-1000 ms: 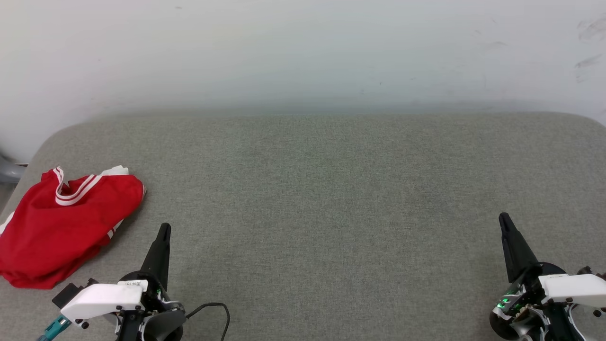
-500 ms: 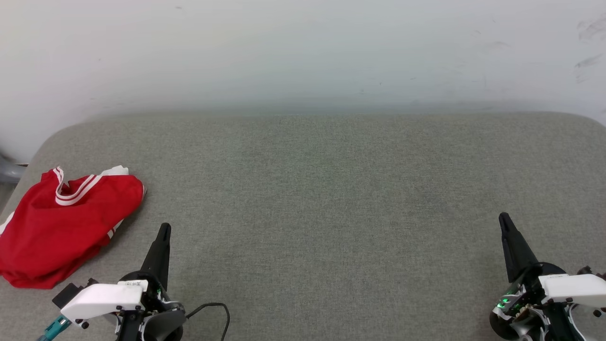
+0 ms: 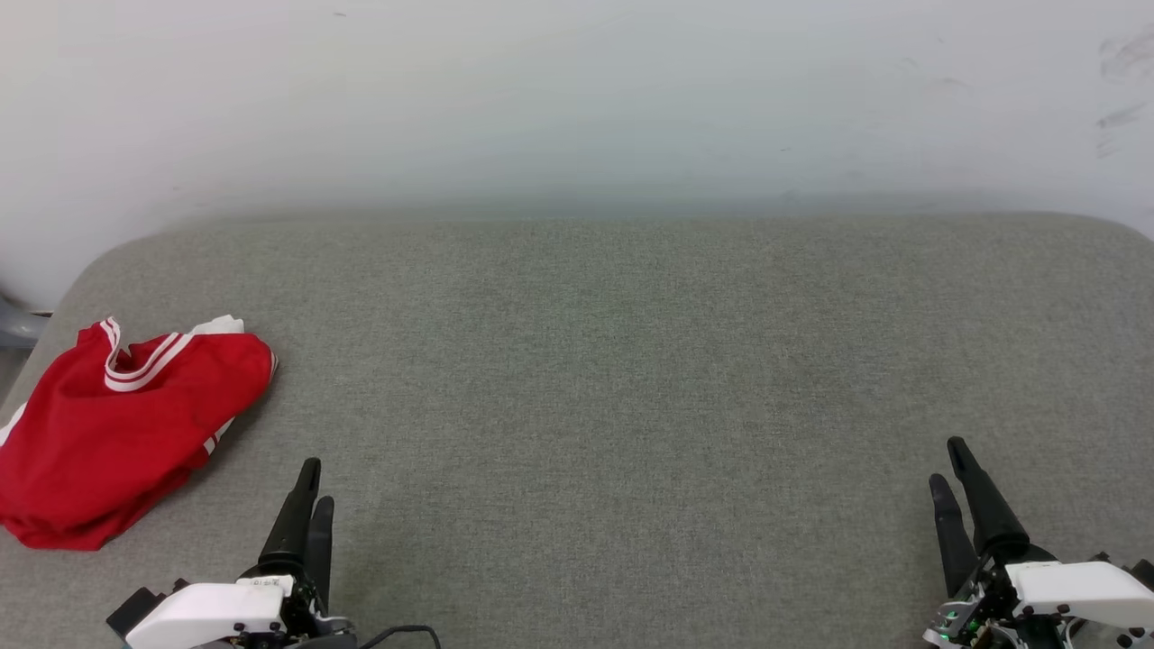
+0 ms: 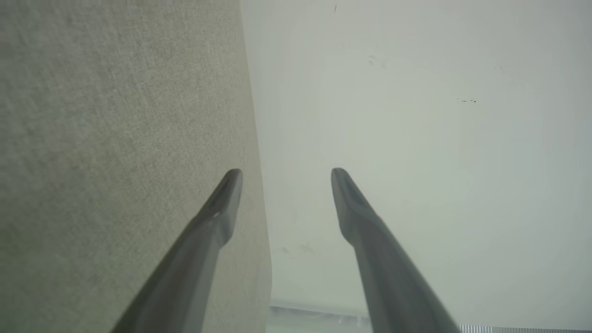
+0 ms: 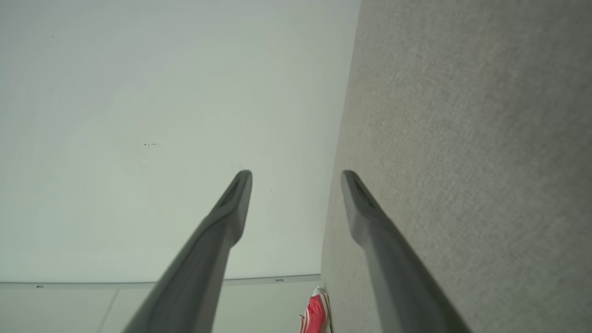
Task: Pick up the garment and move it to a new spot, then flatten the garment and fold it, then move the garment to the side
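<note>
**Head view.** The garment (image 3: pixel 117 424) lies in a crumpled heap at the left edge of the grey padded surface (image 3: pixel 586 361). It has the same place and shape as a second ago and has not been touched.

The change is in the tools. A second ago the left gripper (image 3: pixel 315 487) and right gripper (image 3: pixel 947 464) each showed as one closed spike. Now each shows two dark fingers (image 3: pixel 290 523) standing apart with nothing between them, and both sit lower in this view.

Judgement: the jaws have been readied for the pick, and the first step has not yet begun. The left gripper is near the garment but clear of it. The right gripper is well apart from it, across the surface.

- **Garment:** thin red cloth in soft, slack folds, with red-and-white striped trim at the collar and a scrap of white at its upper edge.
- **Surface:** coarse woven grey fabric, matt and flat, with rounded corners.
- **Wall:** the wall (image 3: pixel 577 90) is pale, with scuffs at the upper right.

**Left wrist view.** Two long tapering fingers, smooth and dark, are hollowed on their inner faces near the tips. There is a plain gap between them and nothing is held. The woven surface lies to one side and the wall to the other.

**Right wrist view.** The fingers have the same form, are parted and hold nothing. The garment shows as a small red-and-white sliver at the bottom edge, at the far end of the surface.

Judgement: limp cloth of this kind is likely to sag and trail when lifted, and a pinch into the heap may take several layers at once.
</note>
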You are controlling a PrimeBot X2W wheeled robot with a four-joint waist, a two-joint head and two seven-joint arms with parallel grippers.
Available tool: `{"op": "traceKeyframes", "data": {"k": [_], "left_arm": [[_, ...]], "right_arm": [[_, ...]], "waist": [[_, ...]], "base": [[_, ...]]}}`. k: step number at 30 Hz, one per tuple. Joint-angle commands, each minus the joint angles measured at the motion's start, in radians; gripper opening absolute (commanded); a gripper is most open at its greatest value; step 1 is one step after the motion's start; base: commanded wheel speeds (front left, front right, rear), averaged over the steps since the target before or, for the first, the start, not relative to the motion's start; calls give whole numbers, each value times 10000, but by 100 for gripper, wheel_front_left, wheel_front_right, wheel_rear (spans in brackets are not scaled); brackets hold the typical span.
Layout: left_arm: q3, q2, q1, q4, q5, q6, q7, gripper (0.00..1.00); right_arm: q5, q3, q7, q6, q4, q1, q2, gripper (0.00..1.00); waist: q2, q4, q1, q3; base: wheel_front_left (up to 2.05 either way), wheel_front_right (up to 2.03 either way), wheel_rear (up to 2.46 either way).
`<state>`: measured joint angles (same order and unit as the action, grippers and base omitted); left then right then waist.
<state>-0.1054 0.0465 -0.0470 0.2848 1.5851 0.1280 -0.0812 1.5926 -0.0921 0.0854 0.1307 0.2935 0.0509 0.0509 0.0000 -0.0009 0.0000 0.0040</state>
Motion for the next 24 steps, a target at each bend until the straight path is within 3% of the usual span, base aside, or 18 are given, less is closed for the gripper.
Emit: {"op": "traceKeyframes", "data": {"k": [1,12,24], "left_arm": [[-53,17,-68,-223,-181,11,135,100],[-395,21,86,-386,-1220,14,639,100],[-689,26,260,-1379,-3332,18,1125,100]], "right_arm": [[-149,37,-155,2,-241,107,4,100],[-1662,-54,-663,2,-269,94,3,100],[-4892,-210,-1150,2,-989,115,2,100]], "waist": [[0,-3,0,2],[0,-10,0,2],[0,-40,0,25]], "base": [[0,0,0],[0,0,0],[0,0,0]]}}
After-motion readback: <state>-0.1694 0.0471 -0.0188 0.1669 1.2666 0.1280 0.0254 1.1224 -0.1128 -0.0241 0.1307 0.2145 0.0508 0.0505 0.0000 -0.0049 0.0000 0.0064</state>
